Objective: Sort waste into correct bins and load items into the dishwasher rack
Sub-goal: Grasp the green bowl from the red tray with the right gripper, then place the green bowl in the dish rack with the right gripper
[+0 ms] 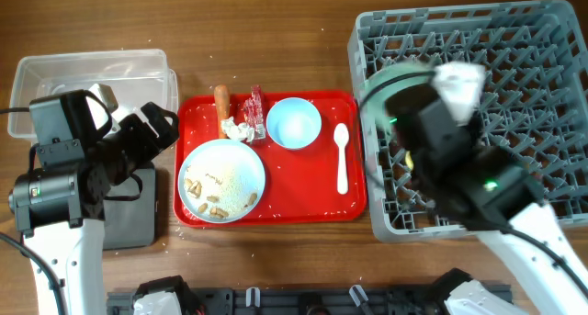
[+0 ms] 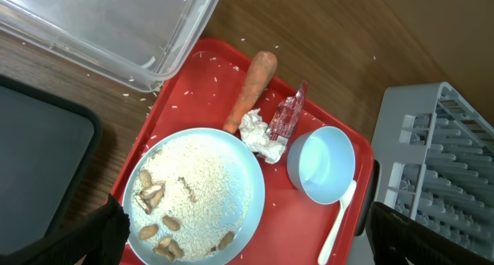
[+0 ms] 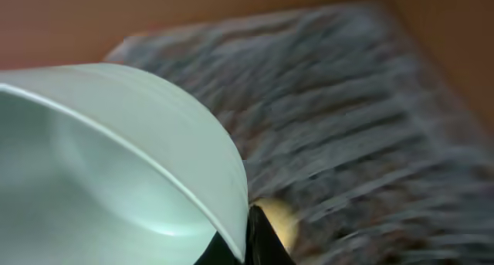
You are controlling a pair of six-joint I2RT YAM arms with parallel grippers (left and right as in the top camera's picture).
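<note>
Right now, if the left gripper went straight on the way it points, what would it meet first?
Probably the pale-blue plate, heaped with crumbs, on the red tray; depth is unclear.

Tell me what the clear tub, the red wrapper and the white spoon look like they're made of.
The clear tub looks like thin glossy plastic: see-through, with bright glints along its rim. The red wrapper is probably foil or metallised film: shiny, with crinkles that catch light. The white spoon seems moulded plastic, opaque and smooth, though it is too small to be sure.
</note>
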